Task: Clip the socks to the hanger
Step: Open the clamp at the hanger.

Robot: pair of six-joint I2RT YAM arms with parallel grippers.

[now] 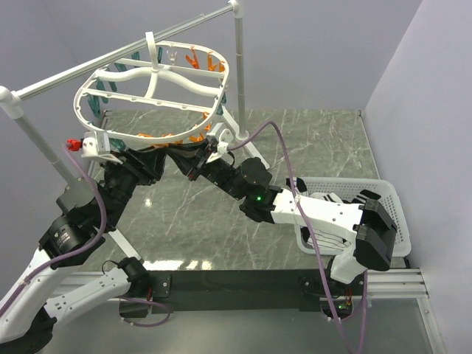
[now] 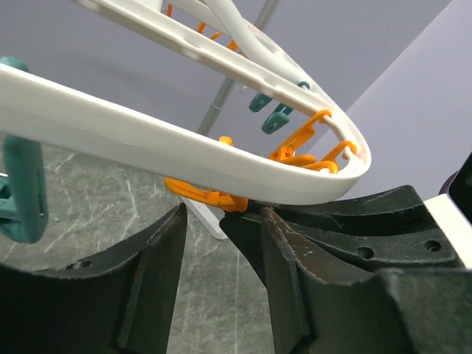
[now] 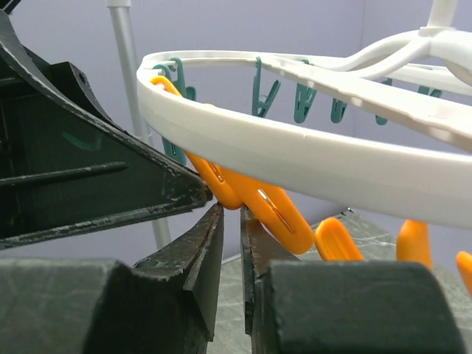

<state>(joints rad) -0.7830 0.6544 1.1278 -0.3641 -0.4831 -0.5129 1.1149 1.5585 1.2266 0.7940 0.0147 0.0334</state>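
The hanger (image 1: 110, 77), a white oval frame with orange and teal clips, hangs from the metal rail. Both grippers are raised under its near rim, close together. My left gripper (image 2: 223, 214) is open, with a clear gap under the rim (image 2: 147, 140) and an orange clip (image 2: 203, 193); I see no fabric between its fingers. My right gripper (image 3: 231, 210) has its jaws a narrow slit apart, and the tip of an orange clip (image 3: 273, 210) sits at the mouth of that slit. The socks (image 1: 333, 199) lie in the basket, mostly hidden by the right arm.
The silver rail (image 1: 110, 55) and its upright post (image 1: 237, 66) stand close behind the hanger. A white lattice basket (image 1: 394, 199) sits at the right of the marble table. Teal clips (image 2: 22, 184) hang on the rim's far side. A purple wall borders the right.
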